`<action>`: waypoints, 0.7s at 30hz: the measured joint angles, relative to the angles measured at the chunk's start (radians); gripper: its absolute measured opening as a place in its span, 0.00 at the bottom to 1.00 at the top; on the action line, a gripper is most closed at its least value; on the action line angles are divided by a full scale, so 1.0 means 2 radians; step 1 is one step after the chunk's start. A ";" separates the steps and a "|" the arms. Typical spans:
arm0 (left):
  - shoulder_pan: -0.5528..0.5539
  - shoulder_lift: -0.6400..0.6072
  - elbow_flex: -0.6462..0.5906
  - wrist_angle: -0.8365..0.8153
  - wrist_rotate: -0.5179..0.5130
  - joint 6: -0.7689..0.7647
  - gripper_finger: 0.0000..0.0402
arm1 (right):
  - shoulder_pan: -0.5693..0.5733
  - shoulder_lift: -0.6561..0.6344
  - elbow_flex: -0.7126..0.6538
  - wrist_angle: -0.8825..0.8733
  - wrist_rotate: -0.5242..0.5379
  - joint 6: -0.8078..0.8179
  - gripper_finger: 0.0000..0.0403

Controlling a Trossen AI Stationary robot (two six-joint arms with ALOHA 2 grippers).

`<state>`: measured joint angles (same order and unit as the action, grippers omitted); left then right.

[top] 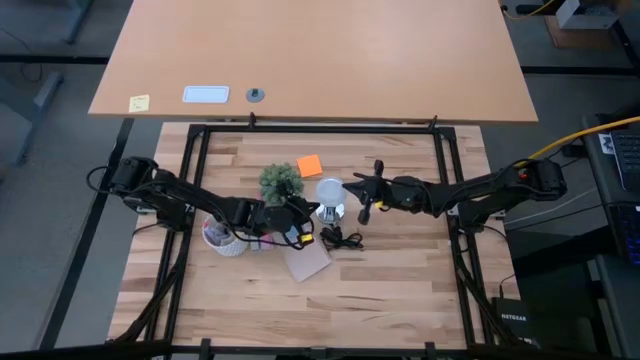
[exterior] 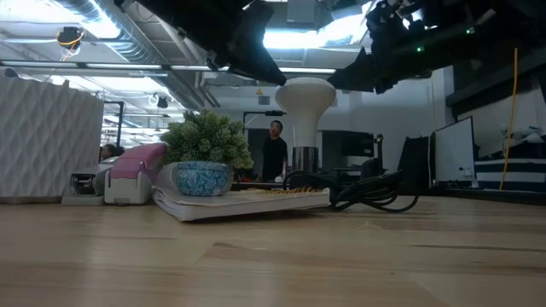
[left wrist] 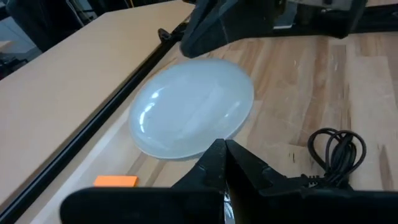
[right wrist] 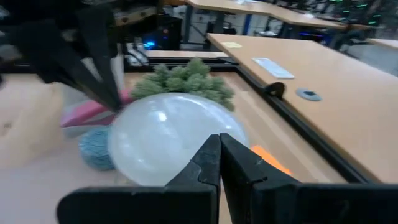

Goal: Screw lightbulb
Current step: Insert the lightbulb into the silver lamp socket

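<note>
Both pinched-shut, empty grippers, left gripper [top: 305, 212] and right gripper [top: 352, 186], flank the lightbulb [top: 330, 190] standing in its socket [top: 331, 211]; opening one around the globe before twisting probably works best.

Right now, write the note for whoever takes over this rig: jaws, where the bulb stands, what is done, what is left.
Left gripper: jaws shut, holding nothing, just left of the lightbulb, beside the potted plant.
Right gripper: jaws shut, holding nothing, just right of the bulb.
The bulb stands upright, globe up, on the silver socket near the middle of the table; the black cord lies coiled next to it.
Done: bulb is seated in the socket. How far it is screwed in cannot be seen.
Left: probably check it is tight, then pull both arms back.
</note>
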<state>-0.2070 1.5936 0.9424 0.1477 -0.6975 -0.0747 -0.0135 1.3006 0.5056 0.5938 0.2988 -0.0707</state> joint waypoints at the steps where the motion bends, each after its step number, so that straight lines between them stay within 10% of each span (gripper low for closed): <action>1: 0.000 0.000 0.000 0.000 0.000 0.001 0.00 | 0.000 0.000 0.000 0.000 -0.009 0.005 0.03; 21: 0.030 0.000 0.000 -0.004 -0.030 0.002 0.00 | 0.000 -0.001 0.001 -0.018 -0.133 0.061 0.03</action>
<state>-0.1462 1.5940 0.9424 0.1394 -0.7568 -0.0711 -0.0132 1.2987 0.5079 0.5587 0.0336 0.0505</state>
